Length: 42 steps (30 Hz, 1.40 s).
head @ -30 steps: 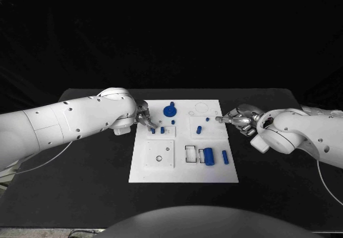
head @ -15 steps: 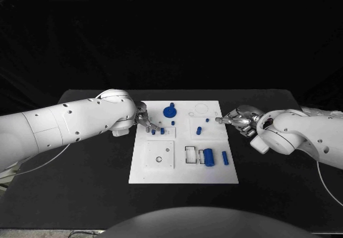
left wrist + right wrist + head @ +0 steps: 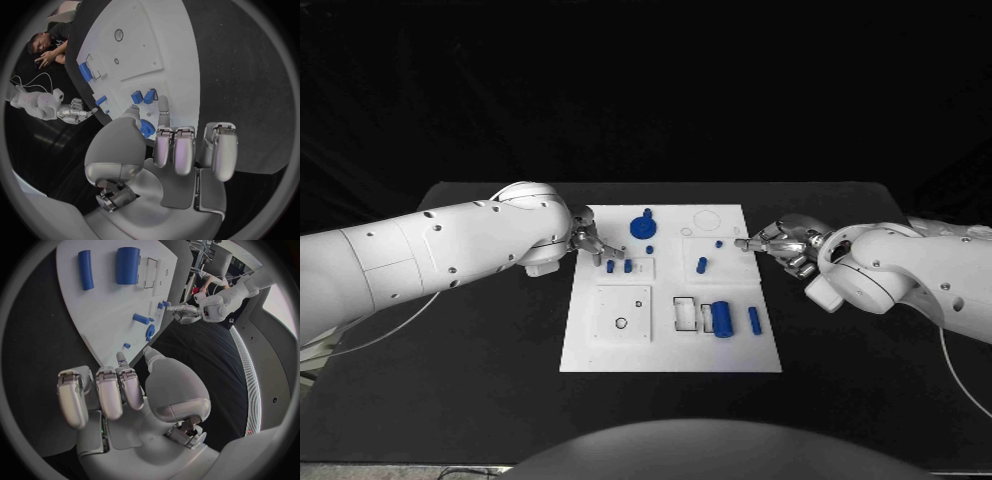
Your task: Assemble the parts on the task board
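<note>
The left hand [image 3: 593, 243] hovers, fingers loosely spread and empty, beside two small blue pegs [image 3: 619, 265] at the task board [image 3: 669, 352]'s ten o'clock (likely the next pick). The right hand [image 3: 776, 240] waits empty at two o'clock.

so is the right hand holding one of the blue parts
No, the right hand has nothing in its fingers; the blue parts lie on the task board.
</note>
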Motion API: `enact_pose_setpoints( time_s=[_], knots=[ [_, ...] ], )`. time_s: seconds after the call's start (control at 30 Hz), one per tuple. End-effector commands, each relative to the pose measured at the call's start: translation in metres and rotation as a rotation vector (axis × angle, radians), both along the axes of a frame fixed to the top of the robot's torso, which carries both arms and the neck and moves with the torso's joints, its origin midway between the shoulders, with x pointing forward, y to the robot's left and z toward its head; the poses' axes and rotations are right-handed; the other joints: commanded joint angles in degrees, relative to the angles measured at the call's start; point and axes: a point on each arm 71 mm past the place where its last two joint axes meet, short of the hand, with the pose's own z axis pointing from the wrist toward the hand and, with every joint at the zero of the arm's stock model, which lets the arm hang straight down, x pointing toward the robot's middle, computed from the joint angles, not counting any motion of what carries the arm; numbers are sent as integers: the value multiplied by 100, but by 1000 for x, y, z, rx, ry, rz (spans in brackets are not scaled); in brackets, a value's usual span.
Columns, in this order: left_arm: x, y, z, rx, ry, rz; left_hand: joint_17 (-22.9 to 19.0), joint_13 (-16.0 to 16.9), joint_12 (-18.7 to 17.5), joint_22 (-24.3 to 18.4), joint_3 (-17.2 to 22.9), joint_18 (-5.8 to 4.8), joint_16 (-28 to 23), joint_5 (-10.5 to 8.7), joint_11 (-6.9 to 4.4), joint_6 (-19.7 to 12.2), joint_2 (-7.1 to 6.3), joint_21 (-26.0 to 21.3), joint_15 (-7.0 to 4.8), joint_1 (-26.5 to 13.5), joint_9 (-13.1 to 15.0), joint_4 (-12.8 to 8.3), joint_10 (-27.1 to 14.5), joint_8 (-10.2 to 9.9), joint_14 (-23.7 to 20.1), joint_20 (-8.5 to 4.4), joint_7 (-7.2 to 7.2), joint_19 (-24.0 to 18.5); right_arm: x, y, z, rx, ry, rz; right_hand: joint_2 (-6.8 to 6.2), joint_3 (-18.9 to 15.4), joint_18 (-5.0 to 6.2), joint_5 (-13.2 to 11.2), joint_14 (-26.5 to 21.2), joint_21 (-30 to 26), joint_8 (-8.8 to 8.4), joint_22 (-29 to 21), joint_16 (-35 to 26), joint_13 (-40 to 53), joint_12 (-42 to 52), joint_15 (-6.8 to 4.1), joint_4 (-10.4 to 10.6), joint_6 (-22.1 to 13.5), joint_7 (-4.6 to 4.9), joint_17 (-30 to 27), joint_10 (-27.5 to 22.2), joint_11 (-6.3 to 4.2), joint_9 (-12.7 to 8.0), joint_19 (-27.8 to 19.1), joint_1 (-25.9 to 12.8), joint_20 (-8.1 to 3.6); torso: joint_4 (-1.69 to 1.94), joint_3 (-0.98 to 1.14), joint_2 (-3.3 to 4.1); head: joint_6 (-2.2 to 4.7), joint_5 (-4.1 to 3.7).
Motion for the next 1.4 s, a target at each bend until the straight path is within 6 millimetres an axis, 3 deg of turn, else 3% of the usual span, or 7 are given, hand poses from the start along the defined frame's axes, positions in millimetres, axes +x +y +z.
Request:
enact_pose_setpoints(
  time_s=[0.03, 0.2, 0.37, 0.47, 0.6, 1.4],
  knots=[
    [0, -2, 2, -54, -14, 4, 1509, 1507, 35, 1509, -14, -43, 15, -7, 29, 35, 50, 14, -7, -4, 9, -15, 605, -20, 596, -49, 14, 603, -1, 1, -1, 0, 5, 12, 53, -25, -38, 20, 597, 26, 25, 1508, 23, 1510, 16, 49, 23, -30, 31, 1510, 601, 35, 8, 600, 4, 56, -1, 1, -2, 18, -3],
    [1, -2, 2, -83, -17, 7, 1509, 1507, 35, 1509, -2, -43, 15, 336, 38, -53, 1, 14, 6, 226, 7, -17, 605, -62, 596, -72, 24, 603, -1, 1, -1, 0, 5, 11, 53, -25, -38, 20, 597, 26, 25, 1508, 23, 1510, 16, 49, 23, -30, 31, 1510, 601, 35, 8, 600, 4, 56, 1, 2, -1, 32, -10],
    [1, -4, 1, -92, -5, -8, 1509, 1507, 35, 1509, 75, -43, 15, 1233, 35, -135, -47, 14, 1, 591, -14, -12, 605, -108, 596, -87, 19, 603, -1, 1, -2, 0, 5, 11, 53, -25, -38, 20, 597, 26, 25, 1508, 23, 1510, 16, 49, 23, -30, 31, 1510, 601, 35, 8, 600, 4, 56, -1, -1, 6, 31, -11],
    [1, -5, 1, -93, 0, -15, 1509, 1507, 35, 1509, 95, -43, 15, 1593, 31, -149, -98, 14, -1, 702, -31, -12, 605, -124, 596, -91, 15, 603, -1, 1, -2, 0, 6, 11, 53, -25, -38, 20, 597, 26, 25, 1508, 23, 1510, 16, 49, 23, -30, 31, 1510, 601, 35, 8, 600, 4, 56, -3, 0, 5, 34, -8],
    [1, -6, 1, -93, 4, -20, 1509, 1507, 35, 1509, 111, -43, 15, 1888, 30, -160, -143, 14, -2, 783, -54, -11, 605, -141, 596, -96, 14, 603, -1, 1, -2, -1, 7, 10, 53, -25, -38, 20, 597, 26, 25, 1508, 23, 1510, 16, 49, 23, -30, 31, 1510, 601, 35, 8, 600, 4, 56, -2, -3, 8, 37, -12],
    [1, -6, -2, -39, 44, -29, 1509, 1507, 35, 1509, 143, -43, 15, 1982, 21, -151, -142, 14, -6, 866, -65, -19, 605, -142, 596, -97, 3, 603, -1, 1, -2, -1, 9, 11, 56, -27, -38, 23, 597, 26, 27, 1508, 23, 1510, 16, 51, 25, -32, 33, 1510, 601, 37, 9, 600, 5, 58, -3, 6, 2, 7, -15]
  ],
)
